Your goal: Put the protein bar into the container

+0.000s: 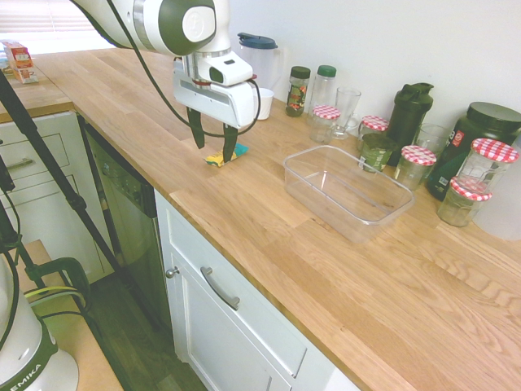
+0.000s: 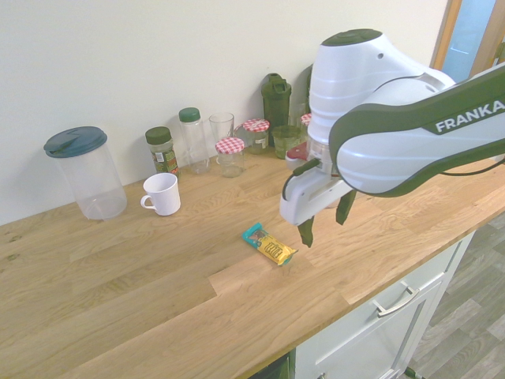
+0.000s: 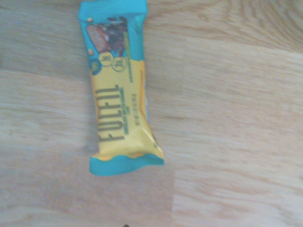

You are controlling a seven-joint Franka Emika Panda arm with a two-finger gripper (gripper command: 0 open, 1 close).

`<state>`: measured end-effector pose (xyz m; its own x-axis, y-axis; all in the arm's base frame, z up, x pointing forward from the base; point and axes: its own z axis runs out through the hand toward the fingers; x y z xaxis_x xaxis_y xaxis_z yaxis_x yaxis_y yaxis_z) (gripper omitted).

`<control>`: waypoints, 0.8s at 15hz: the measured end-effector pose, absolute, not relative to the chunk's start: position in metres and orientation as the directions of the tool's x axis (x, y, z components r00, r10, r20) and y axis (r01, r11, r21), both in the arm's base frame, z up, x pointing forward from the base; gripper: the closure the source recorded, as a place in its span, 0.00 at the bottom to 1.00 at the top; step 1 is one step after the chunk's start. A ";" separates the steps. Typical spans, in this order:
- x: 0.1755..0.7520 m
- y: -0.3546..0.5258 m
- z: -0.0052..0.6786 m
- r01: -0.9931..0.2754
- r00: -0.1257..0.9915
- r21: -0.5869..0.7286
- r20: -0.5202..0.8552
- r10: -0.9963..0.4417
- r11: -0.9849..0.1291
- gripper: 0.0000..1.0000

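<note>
1. While the claw hangs above the wooden bench, pointing down, its two dark fingers stand spread apart and hold nothing.
2. In the first exterior view the claw sits in the upper left of the frame, and the protein bar peeks out just behind its fingertips, lying flat on the bench.
3. From the second exterior view the protein bar lies at the middle of the frame, a little below centre, with its teal end toward the upper left; the claw is just to its right and not touching it.
4. Seen by the wrist camera, the protein bar fills the left half of the frame: a yellow wrapper with teal at both ends and dark lettering along its length.
5. The container, clear and lidless, stands on the bench at the centre right of the first exterior view, well apart from the bar; nothing shows inside it.
6. Behind it along the wall stand jars with red-checked lids, a dark shaker bottle and a black tub.
7. At the left of the second exterior view are a white mug and a clear jug with a dark lid.
</note>
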<state>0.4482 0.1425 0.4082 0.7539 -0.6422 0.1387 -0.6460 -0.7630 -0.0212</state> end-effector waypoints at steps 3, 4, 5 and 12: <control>0.481 0.164 0.400 -0.629 0.769 -0.010 0.137 -0.624 -0.778 0.00; 0.491 0.170 0.395 -0.621 0.776 -0.004 0.140 -0.615 -0.784 0.00; 0.498 0.177 0.390 -0.615 0.781 0.003 0.142 -0.609 -0.788 0.00; 0.524 0.194 0.352 -0.580 0.811 0.055 0.129 -0.571 -0.812 0.00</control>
